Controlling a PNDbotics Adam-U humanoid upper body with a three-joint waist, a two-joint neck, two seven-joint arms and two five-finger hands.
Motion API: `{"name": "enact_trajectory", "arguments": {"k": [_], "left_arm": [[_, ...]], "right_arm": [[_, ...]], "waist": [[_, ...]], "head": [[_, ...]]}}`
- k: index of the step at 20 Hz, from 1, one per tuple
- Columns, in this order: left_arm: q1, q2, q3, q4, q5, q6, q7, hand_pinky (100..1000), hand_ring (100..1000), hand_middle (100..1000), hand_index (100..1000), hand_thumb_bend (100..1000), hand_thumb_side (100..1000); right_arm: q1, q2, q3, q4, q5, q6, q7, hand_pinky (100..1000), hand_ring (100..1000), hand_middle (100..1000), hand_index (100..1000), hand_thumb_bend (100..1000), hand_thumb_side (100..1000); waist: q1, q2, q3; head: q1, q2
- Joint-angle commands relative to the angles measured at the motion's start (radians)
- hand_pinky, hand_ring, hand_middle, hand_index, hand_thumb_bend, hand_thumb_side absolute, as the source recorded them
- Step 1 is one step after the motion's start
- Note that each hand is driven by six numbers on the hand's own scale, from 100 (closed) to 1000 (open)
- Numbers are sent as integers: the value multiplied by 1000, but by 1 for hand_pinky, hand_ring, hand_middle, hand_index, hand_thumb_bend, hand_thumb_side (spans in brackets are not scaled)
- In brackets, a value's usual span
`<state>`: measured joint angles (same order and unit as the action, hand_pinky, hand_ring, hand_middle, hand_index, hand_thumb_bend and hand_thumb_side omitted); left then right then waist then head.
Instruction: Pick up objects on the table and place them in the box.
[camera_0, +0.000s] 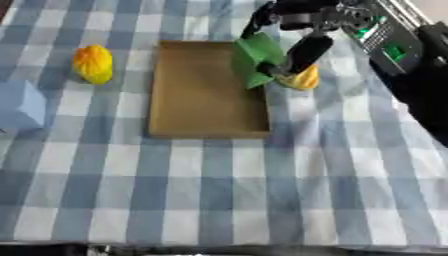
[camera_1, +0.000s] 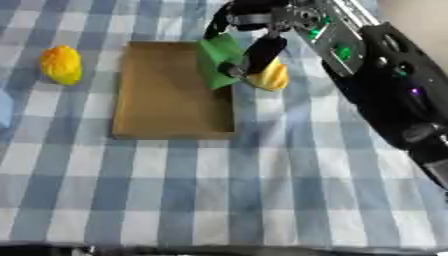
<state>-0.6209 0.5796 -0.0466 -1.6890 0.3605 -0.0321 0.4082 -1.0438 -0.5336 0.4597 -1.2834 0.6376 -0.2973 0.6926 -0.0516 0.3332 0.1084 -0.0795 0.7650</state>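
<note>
A flat brown cardboard box (camera_0: 206, 125) lies open on the blue-and-white checked cloth. My right hand (camera_0: 306, 50) comes in from the upper right, its fingers curled round a green block (camera_0: 254, 57) that is held tilted over the box's right wall near the far corner. A yellow-orange fruit-like thing (camera_0: 304, 79) lies on the cloth just right of the box, under the hand's fingers and apart from the green block. A second yellow-orange thing (camera_0: 93, 64) lies on the cloth left of the box. My left hand shows in no view.
A pale blue block (camera_0: 19, 105) stands at the left edge. My right arm (camera_1: 385, 85) fills the right side of the table. The checked cloth (camera_0: 219, 200) stretches to the near table edge.
</note>
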Motion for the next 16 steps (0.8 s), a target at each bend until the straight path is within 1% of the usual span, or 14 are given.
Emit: {"name": "enact_trajectory", "arguments": {"k": [1, 3, 6, 8, 9, 11, 12, 14, 15, 16], "left_arm": [[-16, 14, 4, -19, -5, 1, 0, 832, 880, 824, 918, 597, 880], [-14, 13, 4, -18, -5, 1, 2, 832, 880, 823, 918, 598, 880], [-12, 12, 5, -17, -6, 2, 4, 831, 880, 823, 918, 598, 880], [-10, 11, 6, -16, -6, 2, 6, 831, 879, 823, 918, 600, 879], [-9, 11, 7, -16, -6, 1, 7, 831, 879, 823, 918, 600, 878], [-8, 10, 9, -16, -5, 0, 10, 830, 879, 823, 918, 602, 876], [-8, 10, 9, -16, -4, 0, 11, 830, 879, 823, 917, 610, 873], [-9, 8, 9, -17, -4, -1, 11, 830, 879, 823, 917, 602, 876], [-8, 8, 8, -17, -4, 0, 11, 830, 879, 823, 917, 602, 877], [-6, 9, 7, -16, -4, 1, 11, 829, 879, 822, 917, 601, 878]], "right_arm": [[-24, -12, -24, 1, 38, -16, -18, 892, 919, 828, 902, 386, 397], [-24, -13, -25, 1, 50, -19, -26, 899, 932, 836, 914, 431, 393], [-24, -13, -32, -6, 62, -18, -37, 905, 941, 844, 932, 462, 401], [-25, -13, -39, -16, 60, -14, -37, 925, 959, 881, 971, 485, 412], [-26, -13, -41, -24, 56, -12, -32, 929, 961, 891, 979, 492, 401], [-28, -15, -40, -40, 43, -10, -13, 933, 961, 896, 994, 523, 338], [-29, -15, -40, -45, 34, -8, -4, 933, 960, 891, 995, 521, 348], [-30, -15, -41, -55, 23, -2, 6, 928, 955, 882, 992, 524, 335], [-30, -17, -45, -64, 20, 3, 0, 919, 945, 864, 986, 506, 334], [-28, -22, -55, -78, 17, 11, -17, 892, 915, 818, 966, 431, 362]], "waist": [[3, -17, 1], [2, -16, 1], [2, -16, 0], [2, -18, -2], [2, -18, -3], [2, -21, -5], [2, -22, -6], [2, -23, -7], [2, -24, -8], [3, -25, -10]], "head": [[0, -1], [1, -2], [2, -3], [3, -3], [4, -3], [5, -3], [5, -2], [4, -3], [4, -3], [5, -4]]}}
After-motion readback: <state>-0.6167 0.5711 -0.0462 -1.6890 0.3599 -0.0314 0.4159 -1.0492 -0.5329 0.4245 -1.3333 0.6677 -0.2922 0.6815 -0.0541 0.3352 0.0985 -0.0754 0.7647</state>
